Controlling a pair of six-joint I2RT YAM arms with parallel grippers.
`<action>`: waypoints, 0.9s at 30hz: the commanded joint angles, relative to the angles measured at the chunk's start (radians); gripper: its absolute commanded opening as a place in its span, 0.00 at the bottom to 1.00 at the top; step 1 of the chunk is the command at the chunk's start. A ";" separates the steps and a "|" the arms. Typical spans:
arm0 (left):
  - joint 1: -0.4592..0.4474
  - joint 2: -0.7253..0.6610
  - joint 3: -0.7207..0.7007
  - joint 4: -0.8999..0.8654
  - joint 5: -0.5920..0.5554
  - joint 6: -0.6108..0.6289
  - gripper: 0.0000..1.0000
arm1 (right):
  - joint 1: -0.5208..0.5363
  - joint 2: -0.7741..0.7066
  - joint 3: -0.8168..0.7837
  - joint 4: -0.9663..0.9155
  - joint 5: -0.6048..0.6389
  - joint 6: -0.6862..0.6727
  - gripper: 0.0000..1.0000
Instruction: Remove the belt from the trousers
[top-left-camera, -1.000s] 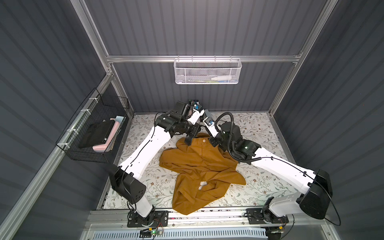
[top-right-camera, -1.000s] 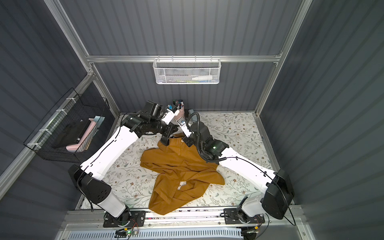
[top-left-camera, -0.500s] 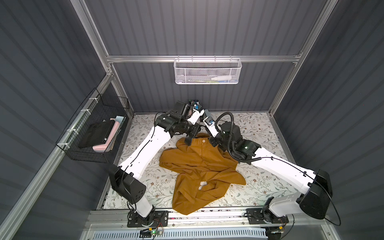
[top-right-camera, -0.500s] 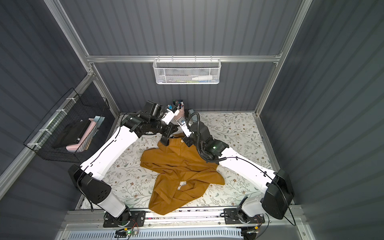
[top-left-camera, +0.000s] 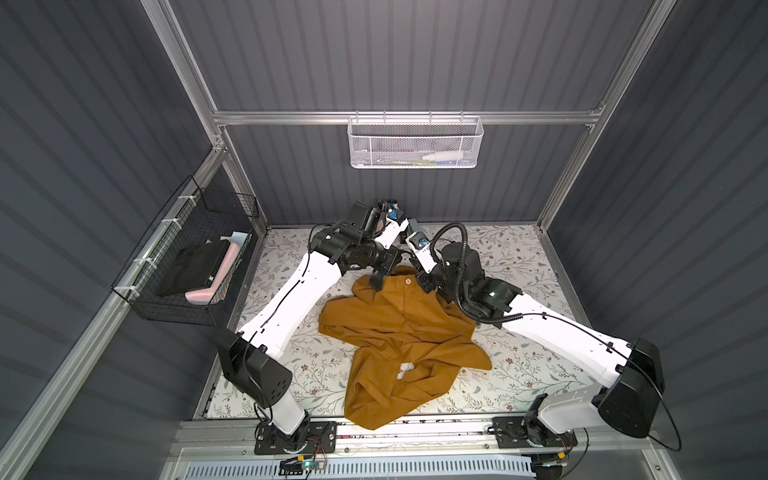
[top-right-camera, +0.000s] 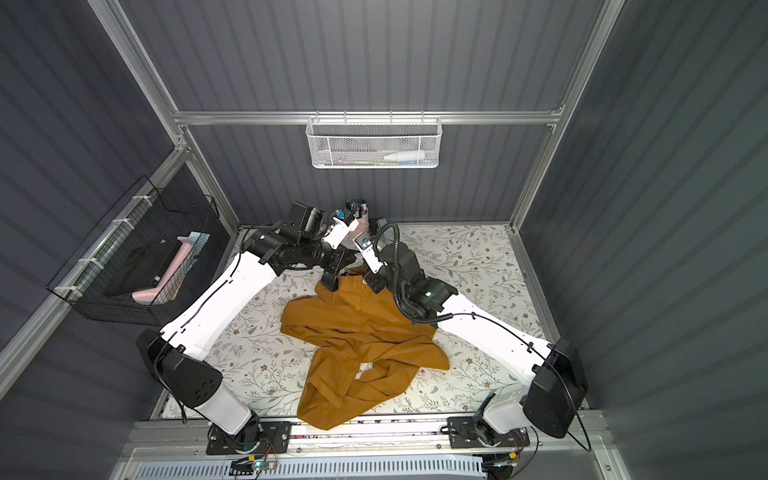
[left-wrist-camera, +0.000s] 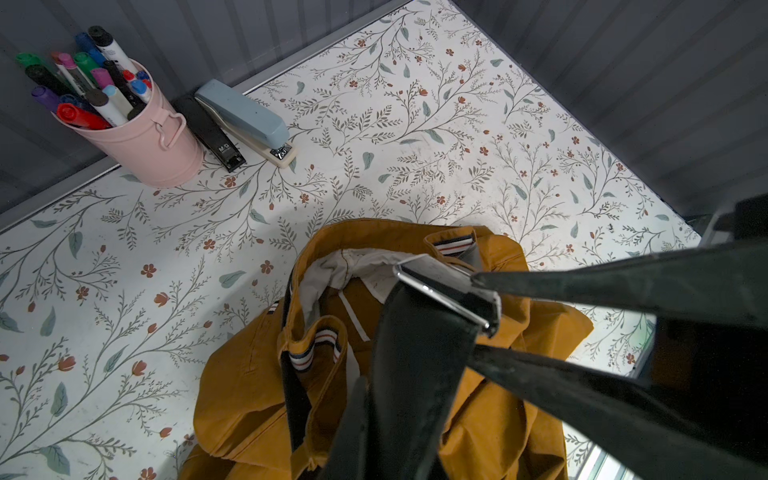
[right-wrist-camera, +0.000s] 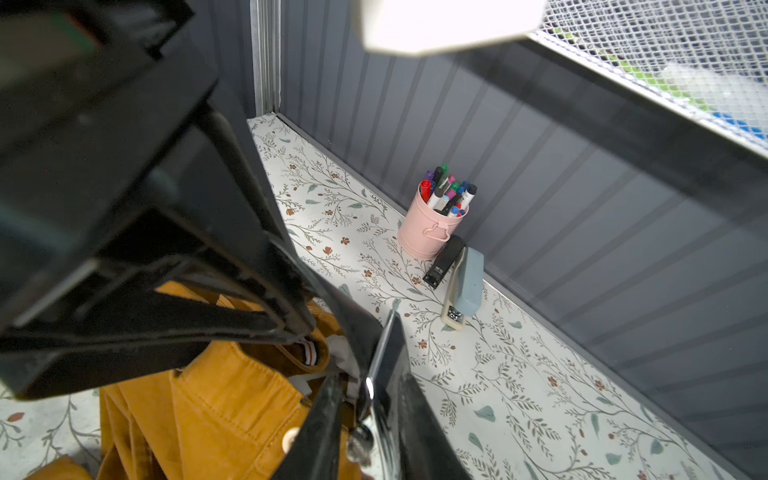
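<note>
At the table's (top-left-camera: 519, 266) far end, the left gripper (left-wrist-camera: 484, 316) is clamped on the belt's (left-wrist-camera: 415, 374) black strap, just above the trousers' (top-left-camera: 395, 324) waistband (left-wrist-camera: 316, 345). Close beside it hangs the right gripper (top-left-camera: 427, 284); whether its jaws grip anything I cannot tell.

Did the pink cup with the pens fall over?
No, the pink cup stands upright with its pens poking out the top, next to the black stapler.

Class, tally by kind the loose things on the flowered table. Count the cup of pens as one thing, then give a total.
Trousers: 1
Belt: 1
Staplers: 2
Pen cup: 1
Total: 5
</note>
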 joint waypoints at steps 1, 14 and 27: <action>0.004 -0.013 0.036 -0.004 0.028 -0.025 0.00 | 0.002 0.012 0.029 0.002 -0.013 -0.003 0.28; 0.004 -0.018 0.032 -0.006 0.025 -0.022 0.00 | -0.002 0.022 0.008 -0.011 0.001 -0.001 0.00; 0.004 -0.013 0.031 -0.009 0.027 -0.025 0.00 | -0.011 0.003 -0.016 -0.001 -0.036 0.030 0.26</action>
